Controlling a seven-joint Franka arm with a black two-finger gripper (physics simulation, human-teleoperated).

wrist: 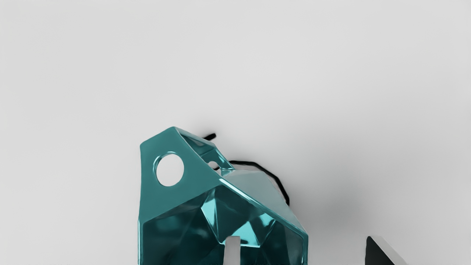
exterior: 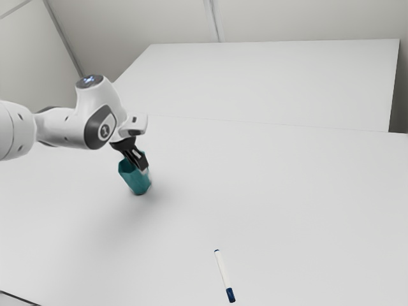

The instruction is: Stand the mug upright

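So in the exterior view the teal mug [exterior: 135,180] is on the white table [exterior: 287,191], mouth facing up and kinda leaning toward the exterior view's left; can't tell if its base is flat down. The gripper [exterior: 138,163] is right at the mug's rim, arm [exterior: 60,127] coming in from the exterior view's left. There's a marker [exterior: 223,272] well apart from the mug, nearer the camera and toward the exterior view's right.

Wrist view: the gripper [wrist: 307,254] is spread open, one finger over the mug's mouth, the other outside its wall with a gap.
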